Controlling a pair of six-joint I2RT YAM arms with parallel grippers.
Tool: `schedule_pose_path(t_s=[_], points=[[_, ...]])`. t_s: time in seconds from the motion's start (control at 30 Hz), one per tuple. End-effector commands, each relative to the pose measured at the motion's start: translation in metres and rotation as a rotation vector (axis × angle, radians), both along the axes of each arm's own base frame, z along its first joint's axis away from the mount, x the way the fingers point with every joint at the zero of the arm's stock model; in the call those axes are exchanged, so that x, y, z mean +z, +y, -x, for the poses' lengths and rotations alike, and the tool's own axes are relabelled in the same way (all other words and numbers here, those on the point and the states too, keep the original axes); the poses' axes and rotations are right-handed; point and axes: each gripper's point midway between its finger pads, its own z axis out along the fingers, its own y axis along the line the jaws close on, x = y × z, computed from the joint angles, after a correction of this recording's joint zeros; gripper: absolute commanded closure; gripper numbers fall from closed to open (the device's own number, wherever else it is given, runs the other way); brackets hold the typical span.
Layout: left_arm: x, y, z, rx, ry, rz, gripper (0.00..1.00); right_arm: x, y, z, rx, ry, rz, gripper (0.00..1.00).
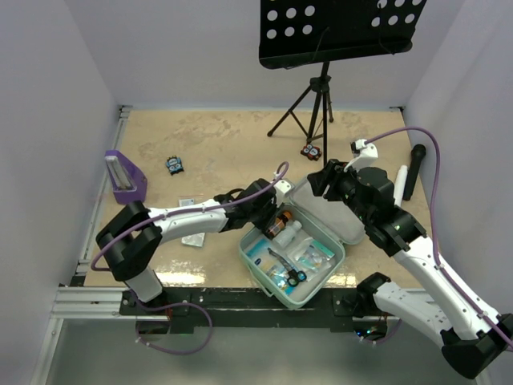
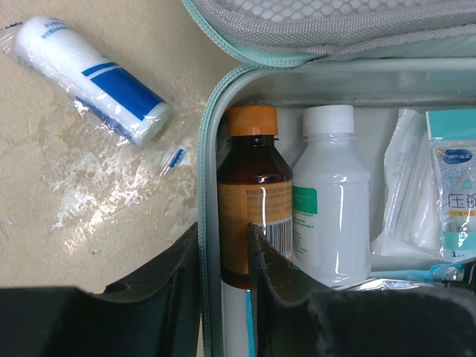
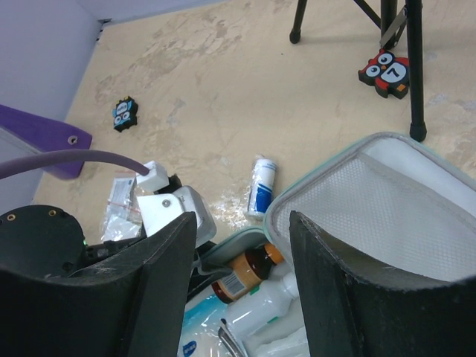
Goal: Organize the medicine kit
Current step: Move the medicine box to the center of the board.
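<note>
Mint-green square soft medicine kit [image 2: 207, 149] lies open near the front edge of the beige tabletop [image 1: 224, 136], lid raised on its far-right side. Inside, a brown orange-capped bottle [image 2: 253, 201] lies against one wall, with a white plastic bottle [image 2: 331, 201] touching beside it and clear-wrapped packets [image 2: 416, 193] beyond. A wrapped white bandage roll [image 2: 93, 78] lies on the table outside that wall. A small purple stand [image 1: 124, 176] sits well apart, far left.

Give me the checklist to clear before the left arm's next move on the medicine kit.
1. Lid open: ok.
2. Left gripper straddles the medicine kit wall, one finger outside, one inside by the brown bottle: ok.
3. Firm grip on that wall: cannot tell.
4. Bandage roll packed: not ok, on the table outside.
5. Right gripper free: ok, open, nothing between its fingers.
</note>
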Motion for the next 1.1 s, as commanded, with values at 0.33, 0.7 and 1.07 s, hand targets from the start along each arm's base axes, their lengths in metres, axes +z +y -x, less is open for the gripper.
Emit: schedule_pose_path(t_s=[0.33,0.7,1.07], points=[[0.024,-0.073,0.035,-0.203,0.039,0.163,0.79,0.021,0.001,-0.003,-0.007,-0.043,-0.023,0.43],[0.019,-0.051,0.034,-0.153,0.032,0.12,0.89,0.022,0.001,-0.003,-0.008,-0.044,-0.025,0.43],[0.015,0.017,0.02,0.05,0.04,0.091,1.0,0.019,0.003,-0.003,0.0,-0.043,-0.034,0.43]])
